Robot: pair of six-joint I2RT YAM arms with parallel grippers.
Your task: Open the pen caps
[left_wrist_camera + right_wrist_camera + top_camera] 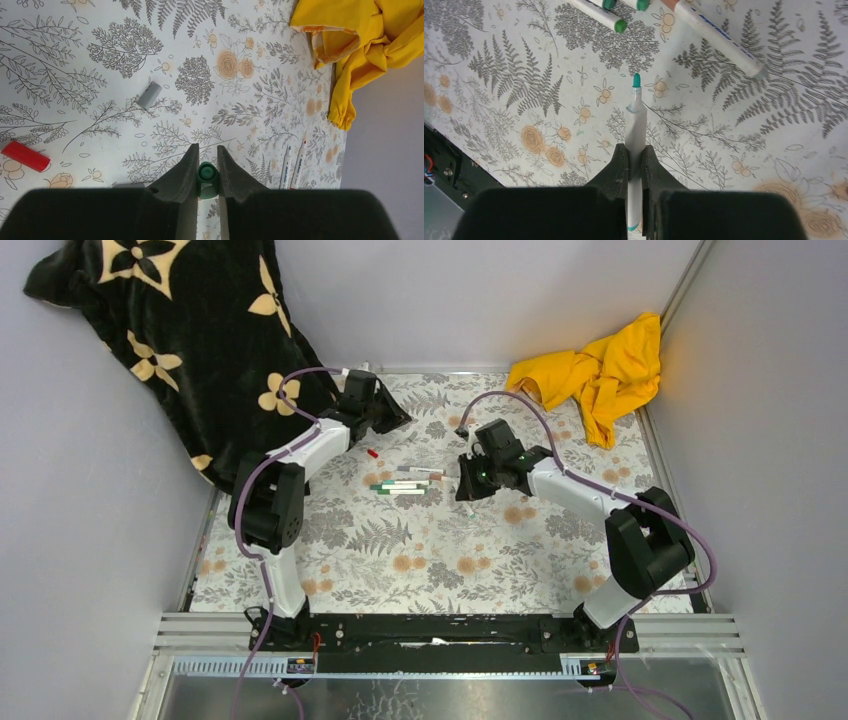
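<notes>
My left gripper (385, 412) is at the back left of the table. In the left wrist view it (207, 150) is shut on a green pen cap (207, 176), held off the cloth. My right gripper (468, 486) is near the table's middle. In the right wrist view it (635, 149) is shut on a white pen barrel (635, 125) with a bare green tip pointing away. A red cap (25, 156) and a grey cap (149, 95) lie loose on the cloth. Several capped pens (405, 483) lie between the grippers.
A yellow cloth (600, 365) is bunched at the back right corner. A black blanket with cream flowers (180, 330) hangs over the back left. Grey walls close in the floral tablecloth (400, 550) on three sides. Two uncapped pens (292, 162) lie right of my left gripper.
</notes>
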